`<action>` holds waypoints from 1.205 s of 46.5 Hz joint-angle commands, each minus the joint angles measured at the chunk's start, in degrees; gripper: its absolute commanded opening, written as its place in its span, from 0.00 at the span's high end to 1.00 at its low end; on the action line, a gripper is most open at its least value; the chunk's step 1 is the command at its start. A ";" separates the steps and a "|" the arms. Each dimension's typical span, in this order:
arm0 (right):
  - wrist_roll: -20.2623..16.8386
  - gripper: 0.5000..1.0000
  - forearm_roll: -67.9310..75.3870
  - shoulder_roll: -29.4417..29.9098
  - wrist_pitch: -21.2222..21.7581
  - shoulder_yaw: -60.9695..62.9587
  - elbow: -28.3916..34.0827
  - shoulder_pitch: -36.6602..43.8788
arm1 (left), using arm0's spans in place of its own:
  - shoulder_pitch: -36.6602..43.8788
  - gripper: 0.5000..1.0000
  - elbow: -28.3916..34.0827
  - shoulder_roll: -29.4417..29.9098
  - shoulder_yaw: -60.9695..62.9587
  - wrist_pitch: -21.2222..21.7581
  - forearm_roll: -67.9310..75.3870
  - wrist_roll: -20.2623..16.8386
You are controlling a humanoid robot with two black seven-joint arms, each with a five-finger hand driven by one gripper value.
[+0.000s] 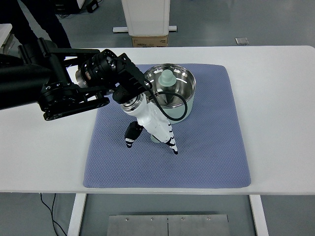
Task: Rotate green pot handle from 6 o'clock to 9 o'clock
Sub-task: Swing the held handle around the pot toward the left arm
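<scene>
Left hand (153,129): fingers open on either side of the pot handle (158,139), not gripping it.
Green pot (173,93): near the mat's (206,147) far edge.

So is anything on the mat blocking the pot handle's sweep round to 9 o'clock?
Nothing visible does. The left hand covers the handle below the green pot, and the blue mat to the pot's left is bare, apart from the arm above it.

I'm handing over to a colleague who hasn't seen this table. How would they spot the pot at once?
Find the blue mat in the middle of the white table. Near its far edge stands the pot, pale green outside and shiny steel inside, with a green knobbed piece in it. The left hand, white with black fingertips, reaches down just in front of it.
</scene>
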 commanded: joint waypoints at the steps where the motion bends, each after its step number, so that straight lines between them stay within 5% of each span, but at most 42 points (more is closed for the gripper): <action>1: 0.00 0.00 0.00 0.00 0.00 0.00 0.11 0.03 | -0.11 0.00 0.01 0.73 0.22 0.00 0.03 0.00; 56: 0.00 0.00 0.00 0.00 0.00 0.00 0.11 0.03 | -0.99 0.00 0.09 7.94 3.12 0.00 0.12 0.00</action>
